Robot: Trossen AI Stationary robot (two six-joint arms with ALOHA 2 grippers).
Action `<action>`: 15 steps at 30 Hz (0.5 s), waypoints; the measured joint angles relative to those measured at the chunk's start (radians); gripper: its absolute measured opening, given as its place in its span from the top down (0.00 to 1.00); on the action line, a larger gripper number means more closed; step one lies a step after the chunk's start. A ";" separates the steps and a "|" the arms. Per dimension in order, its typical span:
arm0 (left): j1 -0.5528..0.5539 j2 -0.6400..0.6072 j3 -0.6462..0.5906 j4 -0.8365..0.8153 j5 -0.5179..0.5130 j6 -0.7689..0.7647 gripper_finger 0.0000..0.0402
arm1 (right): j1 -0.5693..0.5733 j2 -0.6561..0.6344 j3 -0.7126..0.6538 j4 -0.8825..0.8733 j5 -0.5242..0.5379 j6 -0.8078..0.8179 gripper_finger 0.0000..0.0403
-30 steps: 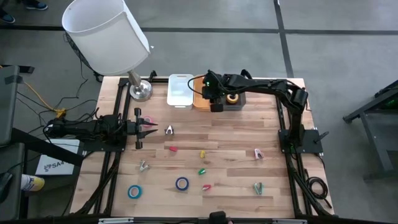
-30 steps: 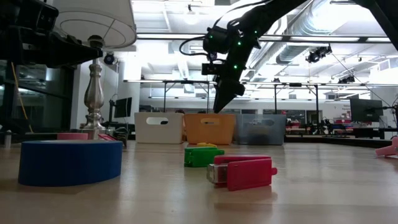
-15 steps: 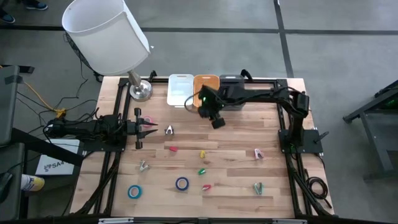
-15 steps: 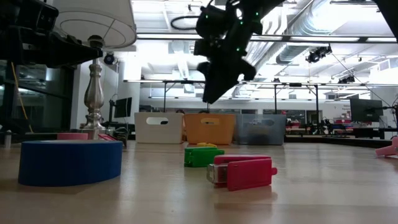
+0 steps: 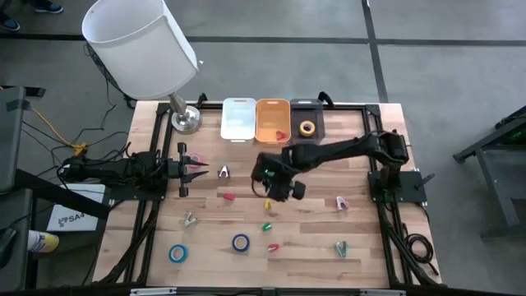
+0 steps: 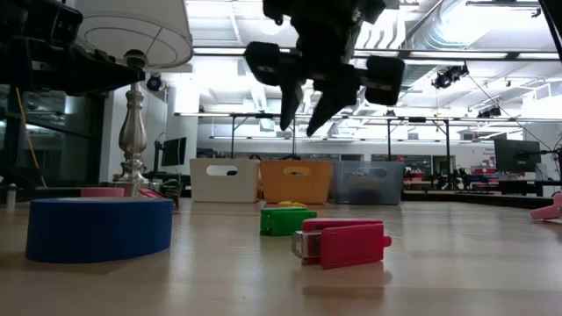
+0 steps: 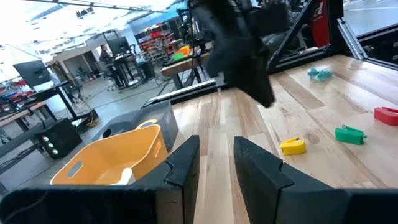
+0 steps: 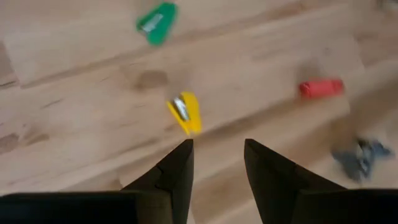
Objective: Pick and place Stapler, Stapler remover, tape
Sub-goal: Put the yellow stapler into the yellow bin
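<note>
2 dark arms work a wooden table (image 5: 329, 205) scattered with small office items. At the far left, the left gripper (image 5: 197, 170) hovers over the table's left edge, its fingers (image 7: 186, 165) parted with nothing between them. Just beside it lies a silver staple remover (image 5: 223, 172), with a red stapler (image 5: 227, 197) a little nearer the front and a grey staple remover (image 5: 190, 219) near that. A blue tape roll (image 5: 177, 252) rests at the front left, and a second blue tape roll (image 5: 240, 242) sits to its right.

At centre, the right arm reaches across the table and its right gripper (image 5: 267, 196) hangs above the boards, fingers (image 8: 177, 168) spread and empty, over a yellow stapler (image 8: 186, 113). A green stapler (image 5: 266, 225) and another red stapler (image 5: 273, 246) lie closer to the front edge.

Along the back edge stand 3 bins in a row: a white bin (image 5: 237, 120), an orange bin (image 5: 273, 122) holding a red item, and a dark bin (image 5: 308, 121) holding a yellow tape roll (image 5: 307, 128).

Toward the right, a pink staple remover (image 5: 342, 202) and a green staple remover (image 5: 340, 246) lie well apart from the gripper.
</note>
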 joint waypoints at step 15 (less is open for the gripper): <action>0.000 0.000 0.000 0.000 0.000 0.000 0.76 | 0.067 0.114 -0.001 0.098 0.079 -0.054 0.67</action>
